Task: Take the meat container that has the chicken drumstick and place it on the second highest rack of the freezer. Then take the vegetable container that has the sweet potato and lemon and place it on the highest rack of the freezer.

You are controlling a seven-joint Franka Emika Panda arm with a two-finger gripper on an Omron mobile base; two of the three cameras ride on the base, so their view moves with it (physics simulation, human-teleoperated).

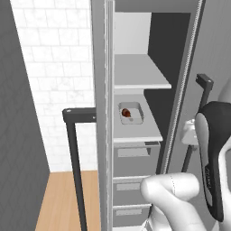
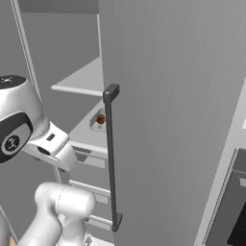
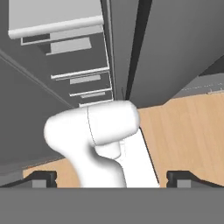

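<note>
The freezer stands open. A small light-grey meat container with the reddish-brown chicken drumstick in it rests on the second highest rack. The drumstick also peeks past the door edge in the right base view. Above it, the highest rack is bare. My gripper is open and holds nothing, its dark fingertips wide apart, well back from the shelves and pointing down at the drawers and floor. The vegetable container with the sweet potato and lemon is out of view.
Drawer fronts sit below the racks. The freezer's right door with its long black bar handle stands close beside the arm. Another black handle is at the left, over wood floor. A black oven front is far right.
</note>
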